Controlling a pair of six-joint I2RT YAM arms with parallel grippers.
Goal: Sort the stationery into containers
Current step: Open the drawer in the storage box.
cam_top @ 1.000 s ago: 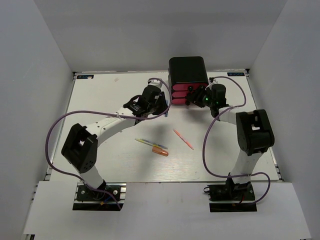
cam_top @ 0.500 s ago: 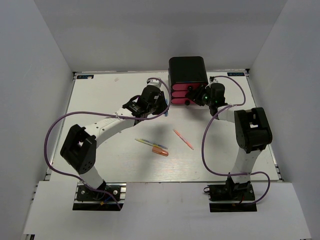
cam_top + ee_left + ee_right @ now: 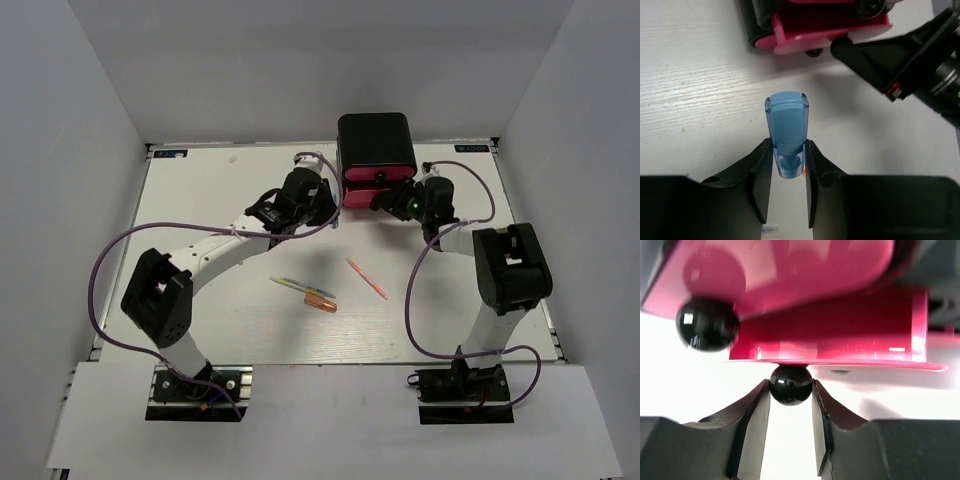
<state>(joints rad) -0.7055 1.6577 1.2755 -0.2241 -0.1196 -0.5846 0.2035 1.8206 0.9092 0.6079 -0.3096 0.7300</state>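
You've got one black cabinet; up close, three pink drawers can be counted, each with one black knob. On the desk there's one blue-and-yellow pen, one orange marker and one pink pen. There's also one blue capped piece.

The right tool is pinching a black round knob, with one finger pressing against each side of it. Directly above the knob, the pink drawer it belongs to is showing its front panel edge-on, with the pink tray reaching back behind. Higher above the knob, an upper drawer is filling the top of the view, blurred. A second knob is hanging up and left of the gripped knob. White counter is showing on both sides of the knob.
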